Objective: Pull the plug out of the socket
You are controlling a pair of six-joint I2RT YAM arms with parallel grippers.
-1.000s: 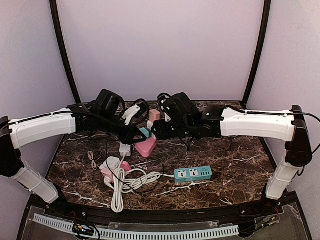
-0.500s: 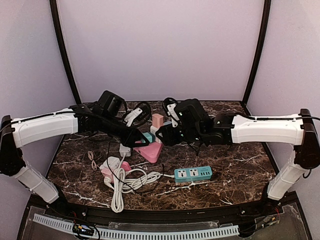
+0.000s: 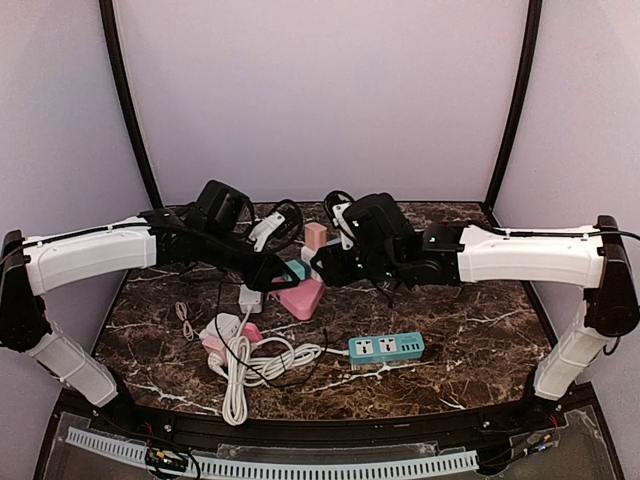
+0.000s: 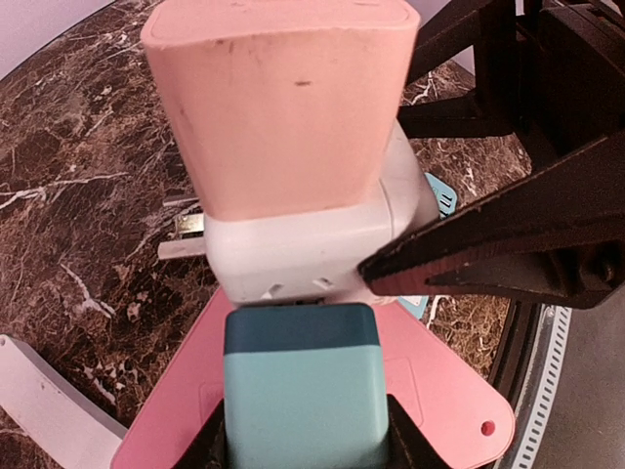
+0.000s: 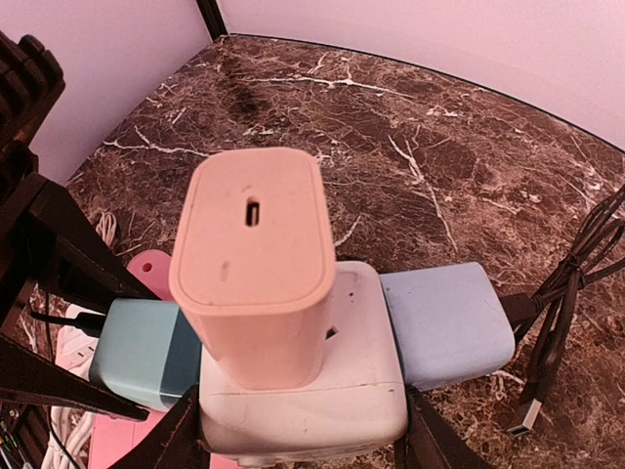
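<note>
Centre of the surface [image 3: 470,320], both arms meeting nose to nose.

- Teal plug [image 4: 301,386]: blocky body, long axis in line with the left tool [image 4: 303,435], pointing away from that tool into a side face of the white socket cube [image 4: 308,244]. No gap seen between plug and cube.
- Left tool: clenched on the teal plug, one dark finger [image 4: 210,445] pressed to each flank of its near end.
- Right tool [image 5: 303,435]: clamped on the white socket cube from the opposite side, fingers [image 5: 181,430] against two opposite faces.
- From the right wrist the teal plug [image 5: 137,352] sticks out sideways to the left of the cube; a pale blue plug [image 5: 444,322] sticks out to the right.
- Pink plug [image 5: 254,264] stands upright on the cube's top face.
- Three bare metal prongs [image 4: 181,234] jut from another face of the cube.
- Cluster sits over a pink triangular block [image 3: 300,298]; cannot tell if touching.
- Nearer the arm bases: teal power strip [image 3: 386,347], coiled white cord [image 3: 245,365].
</note>
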